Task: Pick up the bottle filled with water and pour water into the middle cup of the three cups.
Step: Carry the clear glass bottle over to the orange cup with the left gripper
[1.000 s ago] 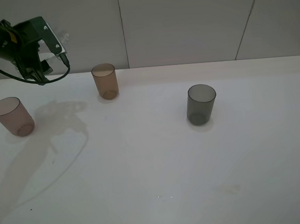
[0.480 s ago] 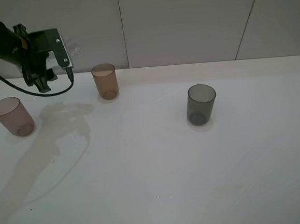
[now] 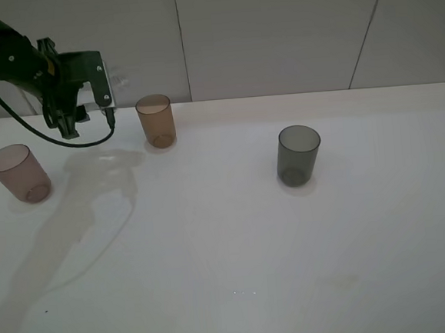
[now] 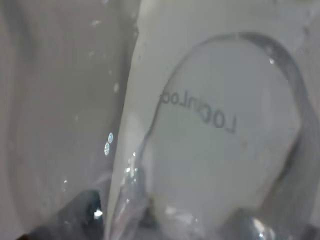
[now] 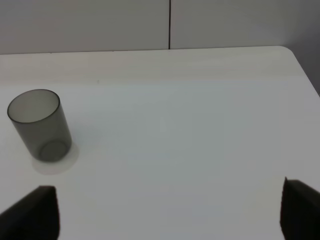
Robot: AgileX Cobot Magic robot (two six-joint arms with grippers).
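Observation:
My left gripper (image 3: 102, 82) is shut on the clear bottle (image 3: 116, 73) and holds it tilted in the air, just left of the amber-brown middle cup (image 3: 156, 120) and above the table's far edge. The bottle (image 4: 220, 130) fills the left wrist view, side toward the camera. The pinkish-mauve cup (image 3: 18, 173) stands at the far left and the dark smoky-grey cup (image 3: 299, 154) to the right of centre. My right gripper (image 5: 167, 212) is open and empty, its fingertips (image 5: 35, 212) at the lower corners of the right wrist view, the grey cup (image 5: 40, 125) ahead of it.
The white table (image 3: 236, 242) carries only the three cups. A grey panelled wall (image 3: 273, 31) rises behind its far edge. The table's right corner (image 5: 290, 55) shows in the right wrist view.
My left arm has moved right with the bottle, closer to the amber-brown cup. The cups and the right gripper have not moved.

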